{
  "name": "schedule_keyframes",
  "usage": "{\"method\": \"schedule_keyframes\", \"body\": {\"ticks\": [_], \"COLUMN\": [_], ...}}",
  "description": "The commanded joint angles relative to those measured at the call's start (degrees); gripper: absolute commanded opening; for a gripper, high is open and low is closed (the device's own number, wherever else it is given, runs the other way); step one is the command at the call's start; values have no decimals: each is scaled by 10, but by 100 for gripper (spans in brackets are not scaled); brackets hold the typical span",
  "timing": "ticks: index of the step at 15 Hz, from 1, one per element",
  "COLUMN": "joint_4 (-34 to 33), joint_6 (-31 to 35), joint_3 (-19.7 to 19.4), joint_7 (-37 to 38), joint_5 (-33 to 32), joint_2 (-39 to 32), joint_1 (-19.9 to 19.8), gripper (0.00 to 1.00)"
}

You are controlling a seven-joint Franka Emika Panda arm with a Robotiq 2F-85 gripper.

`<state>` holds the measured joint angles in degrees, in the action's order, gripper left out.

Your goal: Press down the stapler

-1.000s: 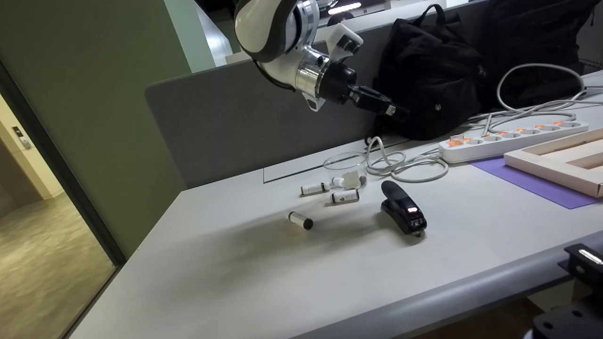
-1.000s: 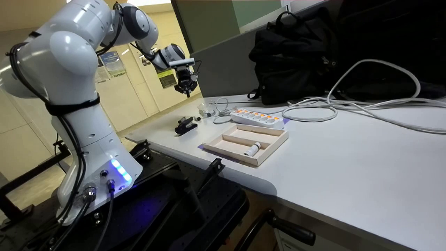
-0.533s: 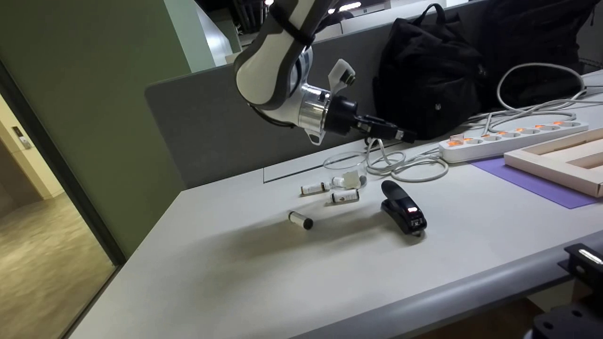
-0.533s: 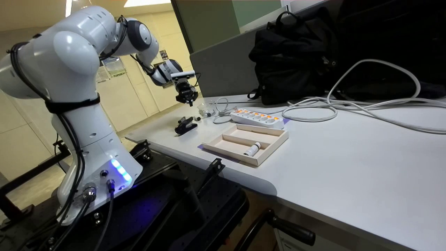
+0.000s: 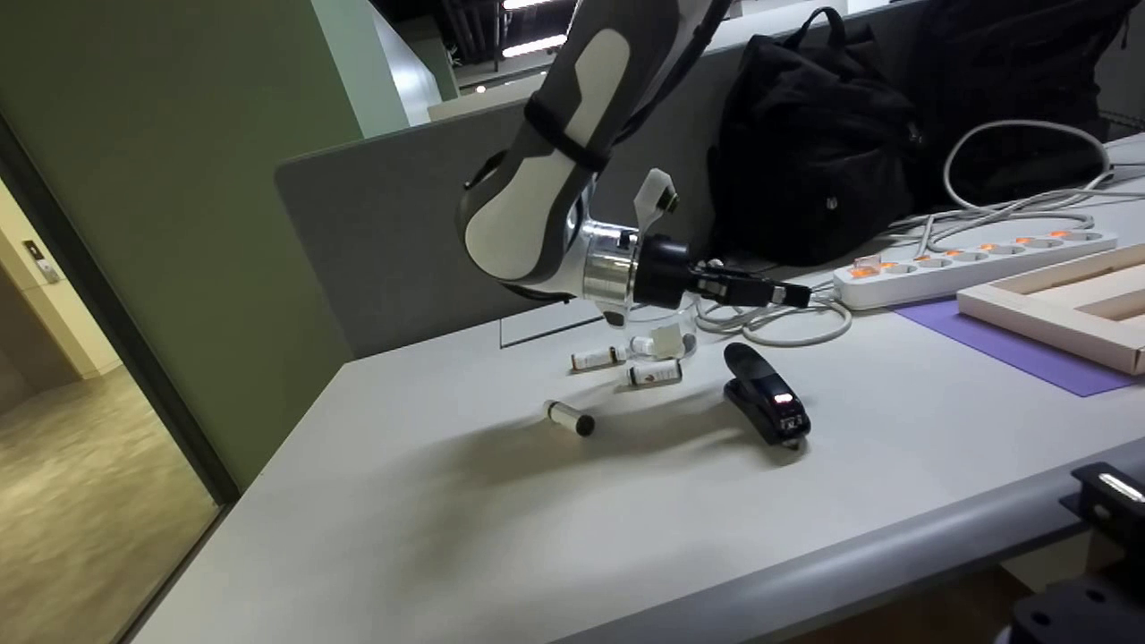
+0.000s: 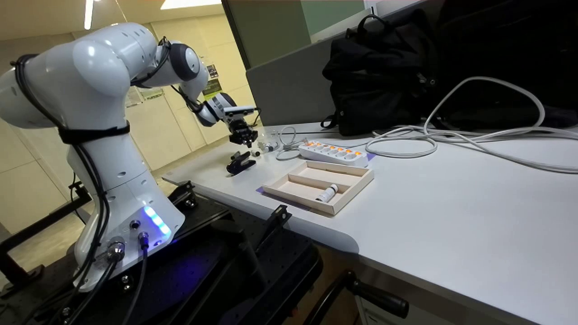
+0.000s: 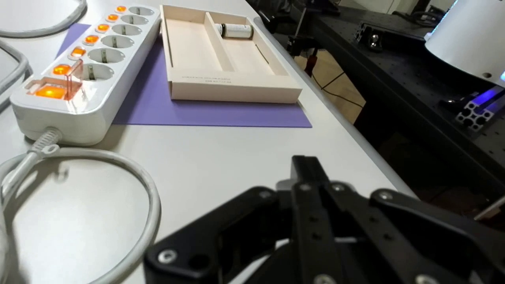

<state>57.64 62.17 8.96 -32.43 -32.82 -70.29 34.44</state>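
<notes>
Black plastic gleamed on the pale worktop (image 5: 429, 429), where the stapler (image 5: 767, 398) sat on its base, its top arm tilted up at one end with a gap beneath it. Higher up, near but apart from it, hung the hand (image 5: 799, 295) at the end of the bent white robot arm (image 6: 101, 67). Its fingers (image 7: 309, 169) stood together, and as far as I could see they held nothing.

To one side of the stapler, three small bottles (image 5: 655, 373) with white labels lay on their sides, two of them near a clear container (image 5: 682, 326) that I saw only in part, since the arm's end stood before it. The remaining one lay by itself.

Past the stapler ran a white power strip (image 5: 975, 268), its switches (image 7: 91, 38) glowing orange and its pale cable (image 7: 152, 197) looped on the worktop. Just beside the strip, a divided wooden tray (image 7: 232, 92) rested on a purple sheet (image 7: 221, 114) that showed past its sides. Another white-labelled bottle (image 7: 237, 31) lay in the compartment nearer the worktop's edge. Farther back, a bulky black backpack (image 5: 814, 152) stood by the grey partition (image 5: 501, 233).
</notes>
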Motion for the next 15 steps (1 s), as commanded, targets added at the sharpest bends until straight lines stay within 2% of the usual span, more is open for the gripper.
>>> {"method": "schedule_keyframes", "body": {"ticks": [1,9,15], "joint_4": [-44,-74,-143], "joint_6": [-30,-22,-67], "joint_3": [1,-1,-15], "joint_7": [-17,-49,-108], "joint_5": [-16,-30,-32], "joint_2": [-32,-80,-142], "joint_1": [17,39,57], "gripper": [0,0,0]}}
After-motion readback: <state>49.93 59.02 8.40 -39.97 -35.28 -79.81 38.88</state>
